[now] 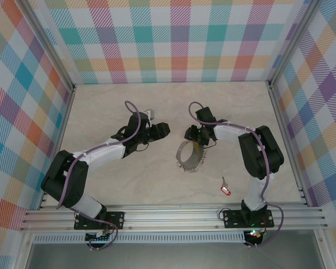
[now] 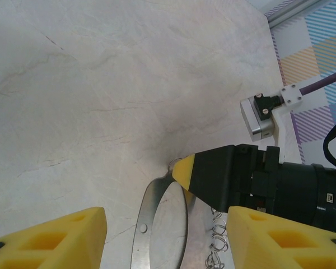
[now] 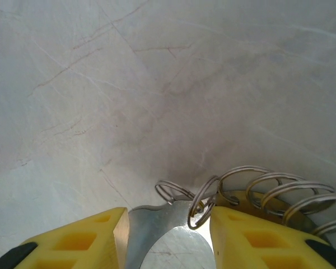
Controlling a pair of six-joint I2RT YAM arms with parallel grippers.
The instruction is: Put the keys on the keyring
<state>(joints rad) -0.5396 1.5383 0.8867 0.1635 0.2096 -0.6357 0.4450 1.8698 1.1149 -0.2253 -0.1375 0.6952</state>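
The keyring is a wide grey metal band standing on edge mid-table, with wire loops along its rim. My right gripper sits at its far end. In the right wrist view the yellow fingers straddle the band's end, and my right gripper is part open around the keyring. My left gripper hovers just left of it, open wide, with the band and the right finger's tip showing between its pads. The red-headed key lies alone on the table, near the right arm's base.
The marble tabletop is walled by checked panels on three sides. An aluminium rail runs along the near edge. A silver camera block and purple cable on the right arm show at the right of the left wrist view.
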